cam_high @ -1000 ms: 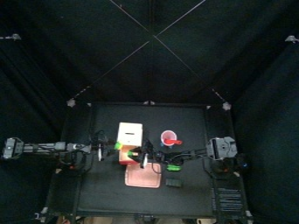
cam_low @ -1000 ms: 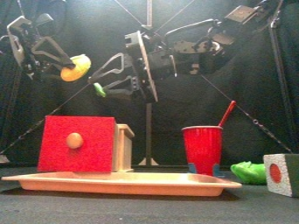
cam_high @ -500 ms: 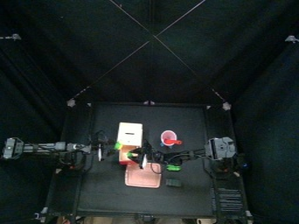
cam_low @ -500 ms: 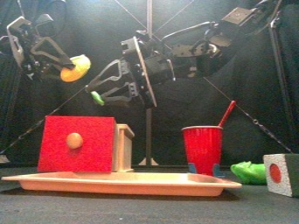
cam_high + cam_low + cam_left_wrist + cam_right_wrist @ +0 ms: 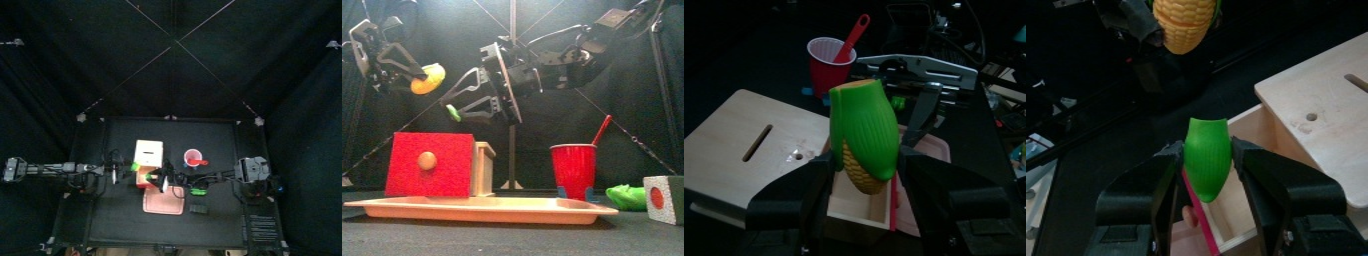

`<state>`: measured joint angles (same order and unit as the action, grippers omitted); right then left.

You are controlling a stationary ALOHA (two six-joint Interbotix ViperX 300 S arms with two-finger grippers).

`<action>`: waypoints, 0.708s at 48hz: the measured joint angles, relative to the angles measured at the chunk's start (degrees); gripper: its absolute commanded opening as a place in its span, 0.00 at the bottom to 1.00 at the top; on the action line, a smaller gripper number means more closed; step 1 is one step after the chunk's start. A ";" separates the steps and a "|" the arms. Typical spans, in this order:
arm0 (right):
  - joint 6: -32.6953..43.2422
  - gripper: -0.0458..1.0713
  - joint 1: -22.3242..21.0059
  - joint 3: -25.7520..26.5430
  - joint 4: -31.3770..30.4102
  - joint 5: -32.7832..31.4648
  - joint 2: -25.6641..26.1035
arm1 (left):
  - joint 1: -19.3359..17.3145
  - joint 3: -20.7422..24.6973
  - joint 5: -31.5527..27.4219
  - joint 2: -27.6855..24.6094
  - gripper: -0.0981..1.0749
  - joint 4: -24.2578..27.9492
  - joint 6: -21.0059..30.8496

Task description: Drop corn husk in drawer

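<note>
A wooden box [image 5: 147, 152] with its red-fronted drawer [image 5: 433, 165] pulled open stands behind a pink tray [image 5: 476, 208]. My left gripper [image 5: 422, 76] is shut on a corn cob [image 5: 865, 140] that is partly wrapped in green husk, held high above the box's left side. My right gripper [image 5: 460, 108] is shut on a loose green husk piece [image 5: 1208, 160], held in the air beside the cob and over the open drawer [image 5: 1260, 205]. The husk also shows in the front view [image 5: 453, 113].
A red cup [image 5: 573, 170] with a red spoon [image 5: 599, 128] stands right of the box. A green object [image 5: 627, 196] and a cube with a red dot [image 5: 664, 198] lie at the front right. A black thing [image 5: 198, 209] lies beside the tray.
My right gripper has tilted and the green husk has come down a little and slightly left. The left gripper with the cob has stayed still.
</note>
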<state>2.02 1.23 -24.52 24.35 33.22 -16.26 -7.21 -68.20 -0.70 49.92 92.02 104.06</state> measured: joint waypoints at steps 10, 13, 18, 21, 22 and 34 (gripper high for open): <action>0.00 0.87 0.00 -0.09 1.32 -0.09 -0.09 | 0.00 0.00 0.00 0.00 0.78 0.00 0.00; -0.09 0.87 0.00 -0.09 1.32 -0.09 -0.09 | 0.00 0.00 0.00 0.00 0.78 0.00 0.00; -0.09 0.87 0.09 -0.09 1.32 -0.09 -0.09 | 0.00 0.00 0.00 0.00 0.78 0.00 0.00; -0.09 0.87 0.00 0.00 1.32 -0.09 -0.09 | 0.00 0.00 0.00 0.00 0.78 0.00 0.00; -0.18 0.87 0.00 0.00 1.41 -0.09 -0.09 | 0.00 0.00 0.00 0.00 0.78 0.00 0.00; -0.18 0.87 0.09 0.00 1.14 -0.09 -0.09 | 0.09 0.00 0.00 0.00 0.78 0.00 0.00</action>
<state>1.85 1.32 -24.52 25.49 33.13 -16.35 -7.12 -68.20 -0.70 49.92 92.02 104.06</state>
